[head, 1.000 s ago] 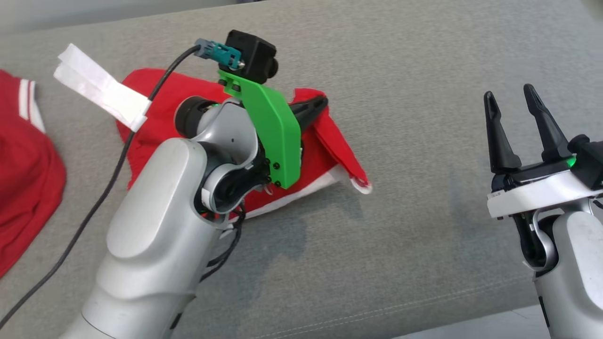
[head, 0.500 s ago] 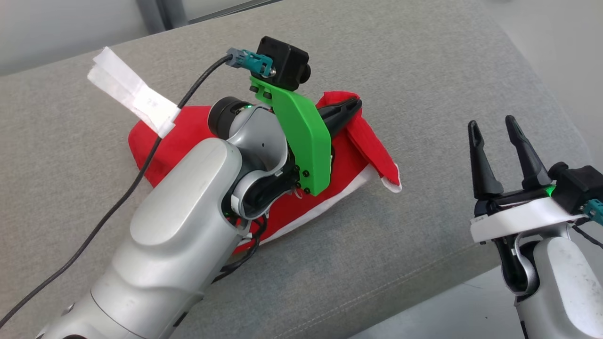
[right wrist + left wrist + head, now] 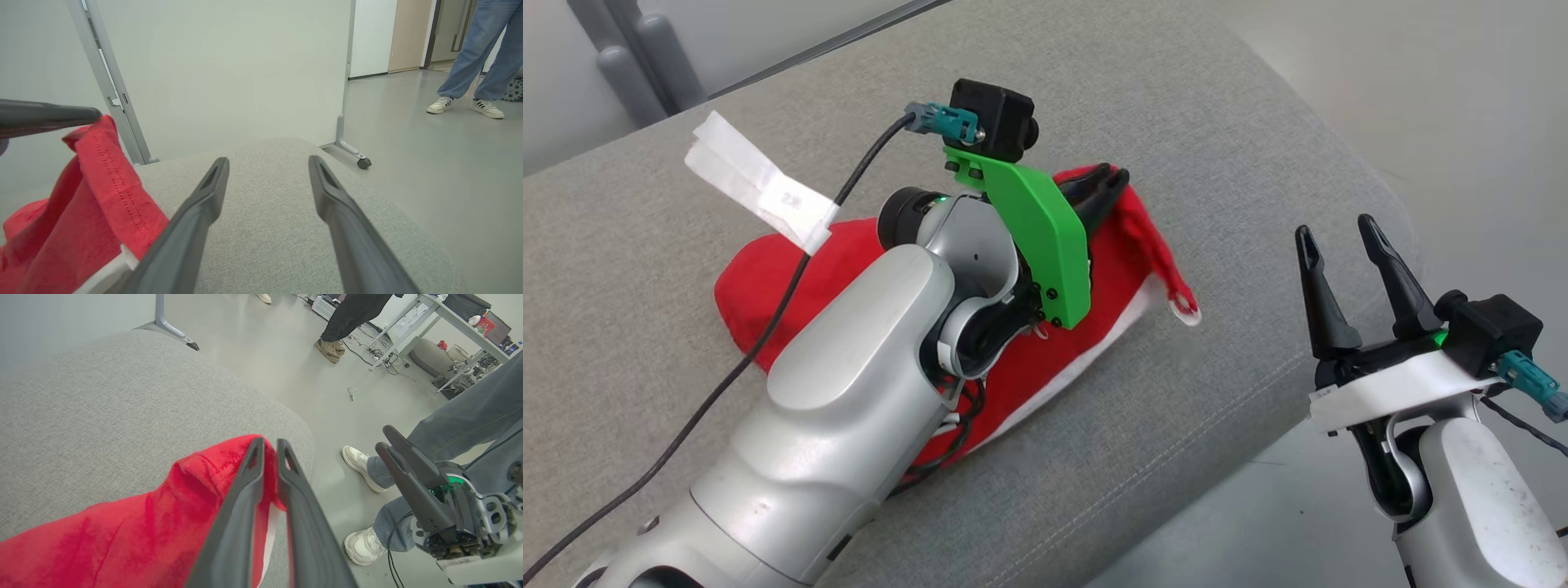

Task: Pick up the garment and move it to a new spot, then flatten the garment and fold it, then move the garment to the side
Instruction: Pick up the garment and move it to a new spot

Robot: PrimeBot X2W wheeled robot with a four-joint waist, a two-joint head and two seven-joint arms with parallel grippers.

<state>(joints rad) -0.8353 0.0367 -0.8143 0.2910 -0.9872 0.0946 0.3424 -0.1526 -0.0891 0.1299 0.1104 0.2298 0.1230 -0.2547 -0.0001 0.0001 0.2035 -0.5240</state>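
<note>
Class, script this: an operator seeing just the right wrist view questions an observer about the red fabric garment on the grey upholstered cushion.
Operator: What dark tip touches the red fabric garment at my left edge?
Observer: The left gripper; cloth sits between its fingers.
Operator: And the rest of it?
Observer: Bunched on the grey upholstered cushion under the left forearm.
Operator: Anyone besides the person in jeans?
Observer: Yes, someone in dark trousers and tan shoes, farther off.
</note>
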